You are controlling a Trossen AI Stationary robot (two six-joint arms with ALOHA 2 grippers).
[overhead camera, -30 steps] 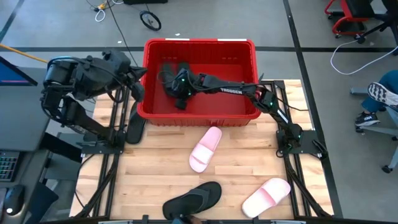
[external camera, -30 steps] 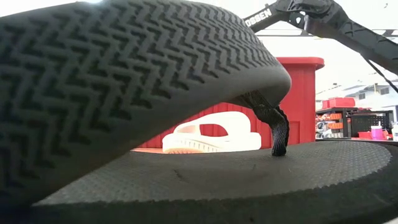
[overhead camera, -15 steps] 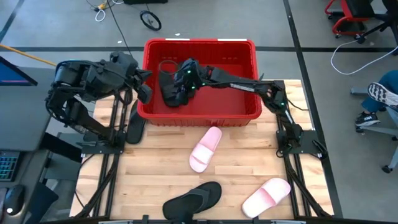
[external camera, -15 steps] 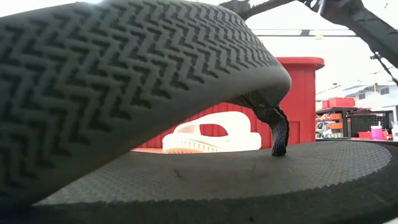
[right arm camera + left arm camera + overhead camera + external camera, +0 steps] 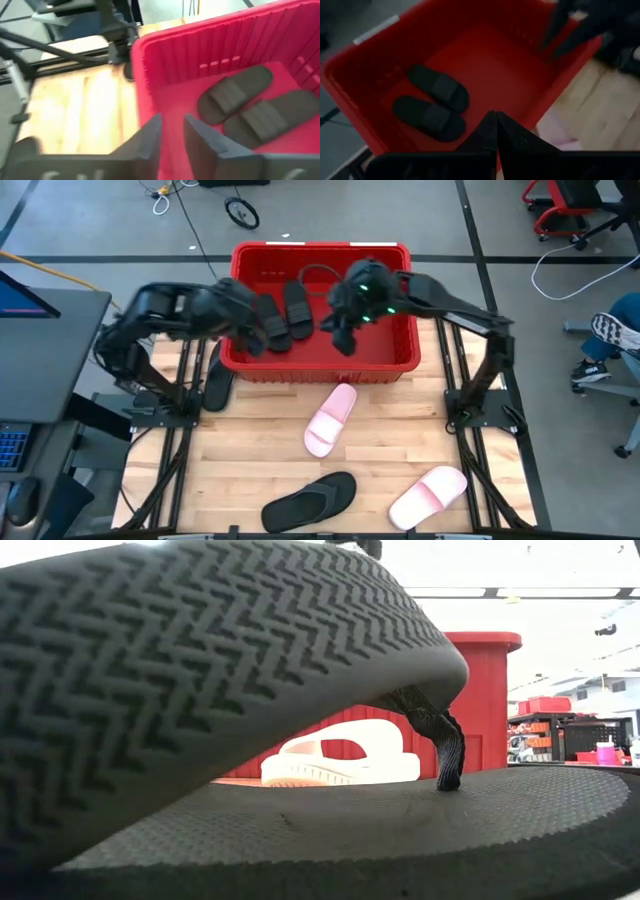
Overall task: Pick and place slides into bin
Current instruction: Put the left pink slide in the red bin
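The red bin (image 5: 400, 350) stands at the table's far middle. Two black slides (image 5: 298, 302) (image 5: 276, 330) lie side by side on its floor at the left; they also show in the left wrist view (image 5: 438, 89) and the right wrist view (image 5: 235, 92). My right gripper (image 5: 342, 340) (image 5: 172, 132) hovers open over the bin's middle, to the right of them. My left gripper (image 5: 255, 330) (image 5: 495, 125) is shut and empty over the bin's left wall. Two pink slides (image 5: 330, 420) (image 5: 428, 495) and a black flip-flop (image 5: 310, 500) lie on the table.
Another black sandal (image 5: 215, 385) lies on the table just left of the bin. In the low view the black flip-flop (image 5: 200, 690) fills most of the picture, with a pink slide (image 5: 340, 760) and the bin (image 5: 480, 690) behind it. Arm frames stand along both table sides.
My right gripper has gone up and toward the table's right edge, from the bin's left part to its middle. The black slide that was at it now lies on the bin floor beside the other. My left gripper has moved right, over the bin's left wall.
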